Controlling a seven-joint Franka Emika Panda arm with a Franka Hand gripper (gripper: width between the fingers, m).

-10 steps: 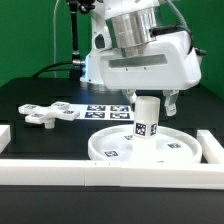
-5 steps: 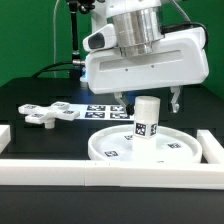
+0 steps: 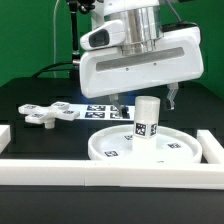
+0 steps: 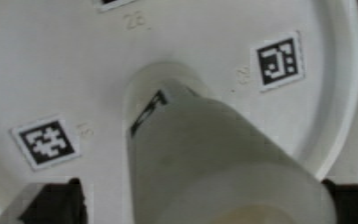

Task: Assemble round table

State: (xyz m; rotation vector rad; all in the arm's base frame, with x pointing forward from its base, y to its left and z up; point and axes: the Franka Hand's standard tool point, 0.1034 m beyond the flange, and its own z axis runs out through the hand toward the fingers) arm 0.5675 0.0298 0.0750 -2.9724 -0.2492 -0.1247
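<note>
The white round disc [image 3: 140, 148] lies flat on the black table, with small square markers on it. The short marked leg [image 3: 147, 118] stands upright at its middle. My gripper [image 3: 146, 98] is open and hangs just above the leg's top, one finger [image 3: 118, 101] on each side and neither touching it. The cross-shaped foot [image 3: 45, 113] lies on the table at the exterior view's left. In the wrist view the leg [image 4: 202, 150] fills the middle over the disc [image 4: 87, 60], and my dark fingertips [image 4: 59, 204] stand apart at the picture's corners.
The marker board [image 3: 98, 110] lies behind the disc. White border rails run along the front [image 3: 100, 170], by the disc at the exterior view's right [image 3: 211, 146] and at its left edge [image 3: 5, 135].
My gripper has drifted a little toward the exterior view's left. The leg stays standing on the disc.
</note>
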